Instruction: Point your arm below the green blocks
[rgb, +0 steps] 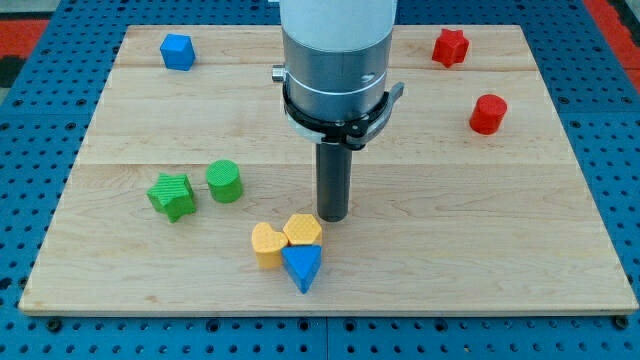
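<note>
Two green blocks lie at the view's left middle: a green star (172, 195) and a green cylinder (224, 181) just right of it. My tip (333, 217) stands on the board to the right of them, about level with the star's lower edge. It is right next to a yellow block (302, 230), just above and to the right of it.
A second yellow block (267, 243) and a blue triangle (302, 266) cluster with the first yellow one below my tip. A blue block (177, 51) is at the top left. A red star (451, 47) and a red cylinder (488, 114) are at the top right. The wooden board (500, 260) lies on a blue pegboard.
</note>
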